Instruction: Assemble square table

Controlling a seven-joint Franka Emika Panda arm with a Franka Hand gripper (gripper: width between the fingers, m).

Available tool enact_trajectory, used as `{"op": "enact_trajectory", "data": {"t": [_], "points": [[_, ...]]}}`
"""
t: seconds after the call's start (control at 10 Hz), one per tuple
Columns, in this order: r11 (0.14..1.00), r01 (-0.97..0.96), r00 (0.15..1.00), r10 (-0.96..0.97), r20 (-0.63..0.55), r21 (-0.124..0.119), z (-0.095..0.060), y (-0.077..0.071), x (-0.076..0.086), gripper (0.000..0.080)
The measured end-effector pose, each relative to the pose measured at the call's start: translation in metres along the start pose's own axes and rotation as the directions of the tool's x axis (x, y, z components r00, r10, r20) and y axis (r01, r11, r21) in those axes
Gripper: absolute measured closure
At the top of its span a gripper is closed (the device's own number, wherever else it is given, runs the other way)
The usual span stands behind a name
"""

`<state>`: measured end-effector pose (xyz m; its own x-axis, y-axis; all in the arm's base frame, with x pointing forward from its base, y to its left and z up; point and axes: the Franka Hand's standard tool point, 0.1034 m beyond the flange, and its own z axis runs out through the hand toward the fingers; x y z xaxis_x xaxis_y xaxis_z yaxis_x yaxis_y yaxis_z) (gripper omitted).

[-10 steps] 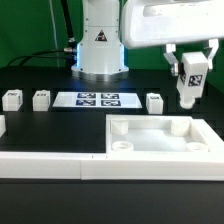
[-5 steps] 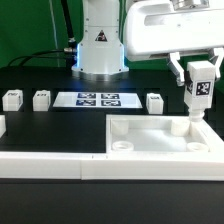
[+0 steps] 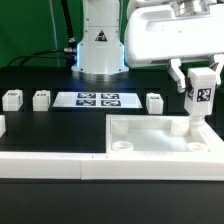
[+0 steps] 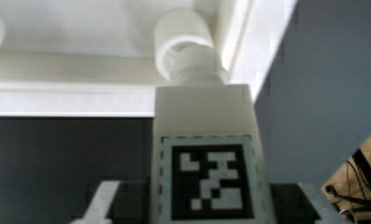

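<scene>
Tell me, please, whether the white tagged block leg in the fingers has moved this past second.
Yes: against the white plastic square tabletop, the white tagged block leg has dropped and shifted toward the exterior view's right.

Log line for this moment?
gripper: shut on leg | leg: upright, tip at tabletop corner socket | loose legs: three visible

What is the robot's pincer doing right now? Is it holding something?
Pincer: closed on the short white plastic block leg with a black-and-white tag, held upright.
</scene>
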<state>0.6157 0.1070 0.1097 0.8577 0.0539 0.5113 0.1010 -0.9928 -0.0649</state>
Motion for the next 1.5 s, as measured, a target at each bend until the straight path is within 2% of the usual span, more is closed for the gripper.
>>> {"op": "enact_trajectory", "data": {"t": [0.2,0.6,0.9,1.1,1.5], "points": [[1.000,0.008,1.000,-0.008,-0.002,-0.003,0.006,0.003,0.002,0.0509],[1.000,0.009,1.000,-0.009,0.019,0.002,0.020,-0.001,-0.008,0.0509],[1.000,0.007,1.000,-0.007,0.014,0.004,0.029,-0.002,-0.002,0.0509],[1.000,0.009,1.000,-0.009,0.019,0.007,0.032,-0.007,-0.006,0.0509],[1.000,-0.010,1.000,0.010,-0.006,-0.003,0.038,-0.006,-0.016,0.0509]]}}
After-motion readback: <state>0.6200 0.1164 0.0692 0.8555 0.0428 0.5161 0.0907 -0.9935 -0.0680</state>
